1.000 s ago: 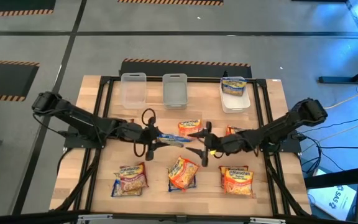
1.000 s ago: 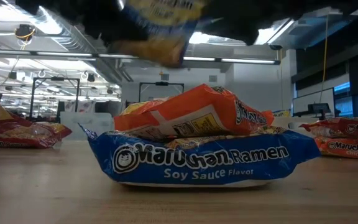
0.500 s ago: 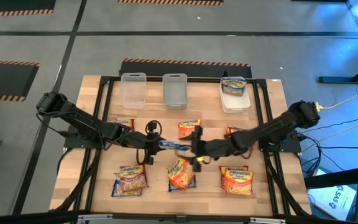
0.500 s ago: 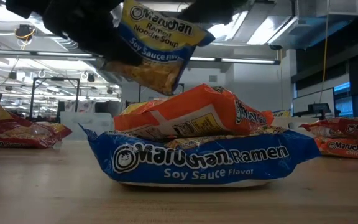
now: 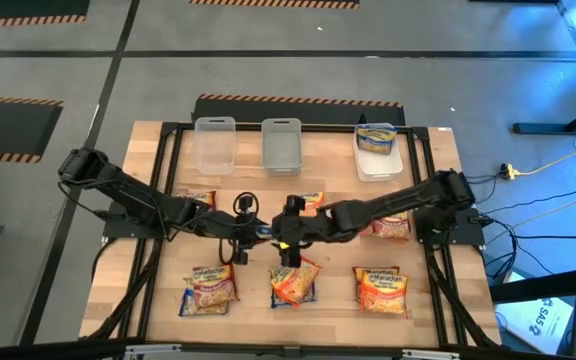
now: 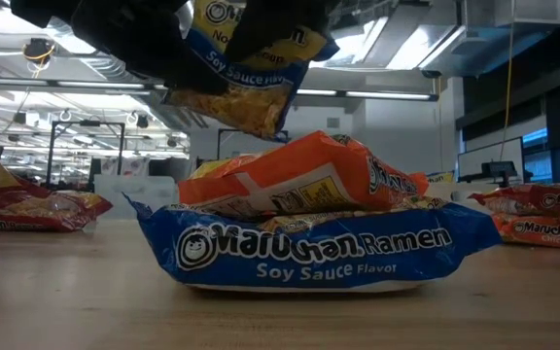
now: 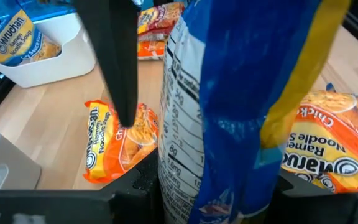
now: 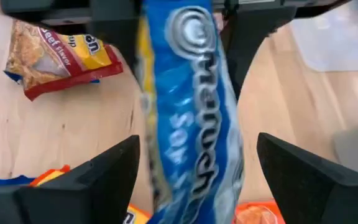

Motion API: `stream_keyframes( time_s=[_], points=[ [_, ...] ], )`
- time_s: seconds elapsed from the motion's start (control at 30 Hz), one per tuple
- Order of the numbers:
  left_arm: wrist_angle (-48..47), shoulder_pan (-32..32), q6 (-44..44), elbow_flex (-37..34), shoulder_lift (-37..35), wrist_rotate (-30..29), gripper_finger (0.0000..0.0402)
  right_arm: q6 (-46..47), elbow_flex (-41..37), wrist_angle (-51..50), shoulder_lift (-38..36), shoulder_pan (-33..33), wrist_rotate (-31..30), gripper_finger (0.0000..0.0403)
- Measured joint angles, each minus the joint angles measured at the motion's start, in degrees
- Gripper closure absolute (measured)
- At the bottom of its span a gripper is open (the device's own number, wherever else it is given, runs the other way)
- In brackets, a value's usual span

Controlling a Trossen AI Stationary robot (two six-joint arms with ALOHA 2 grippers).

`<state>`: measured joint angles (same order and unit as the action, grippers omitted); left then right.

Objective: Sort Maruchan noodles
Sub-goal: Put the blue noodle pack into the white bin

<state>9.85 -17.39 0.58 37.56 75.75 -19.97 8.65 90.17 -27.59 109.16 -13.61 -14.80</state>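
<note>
Above the middle of the worktop (image 5: 158, 300), a blue-and-yellow soy sauce packet (image 6: 246, 73) hangs edge-up in the air, pinched at one end by the fingers of the left gripper (image 5: 246, 228); its own wrist view shows the packet's nutrition panel running straight up out of the clenched grip. The right gripper (image 5: 286, 234) meets the same packet from the other end. Its fingers (image 8: 82, 183) stand spread on either side of the blue wrapper and do not yet press it, so this looks like a hand-over just short of the second grasp. Holding the packet by its end and off the surface probably leaves the far end free for the other arm to take.

Just under the held packet lies an orange chicken packet (image 5: 293, 282) on top of another blue soy sauce packet (image 6: 304, 251), the pair nearest the low camera. Left of that pile sits a red beef packet (image 5: 208, 288); right of it a red-and-orange packet (image 5: 380, 290). Beyond the held packet stand three tubs: an empty clear tub (image 5: 215, 146), an empty middle tub (image 5: 281, 146), and a right-hand tub (image 5: 360, 165) already holding a blue-and-yellow packet (image 5: 376, 138), likely where this one belongs.
</note>
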Motion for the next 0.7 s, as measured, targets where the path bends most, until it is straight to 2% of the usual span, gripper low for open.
stream_keyframes(
  time_s=[0.1, 0.27, 0.47, 0.53, 0.7],
  points=[
    [0.0, 0.0, 0.0, 0.0, 0.0, 0.0, 0.0264, -0.1, 0.0, -0.2, 0.4, 0.2, -0.1, 0.0138],
    [0.1, 0.0, -0.1, 0.0, 0.0, 0.1, 0.0262, -0.4, 0.0, 0.0, 0.4, 0.2, 0.0, 0.0231],
    [-0.1, 0.0, -1.5, 0.0, -0.8, 0.9, 0.0218, -2.9, 0.0, 0.1, 0.1, 0.1, 0.6, 0.0335],
    [-0.1, 0.1, -1.6, 0.0, -1.8, 1.6, 0.0209, -3.1, 0.0, -0.3, -0.3, 0.1, 2.0, 0.0351],
    [-4.7, -1.1, -2.9, 0.2, -8.8, 1.2, 0.0204, -3.8, 0.0, -4.9, -2.3, 0.1, 2.9, 0.0351]
  ],
)
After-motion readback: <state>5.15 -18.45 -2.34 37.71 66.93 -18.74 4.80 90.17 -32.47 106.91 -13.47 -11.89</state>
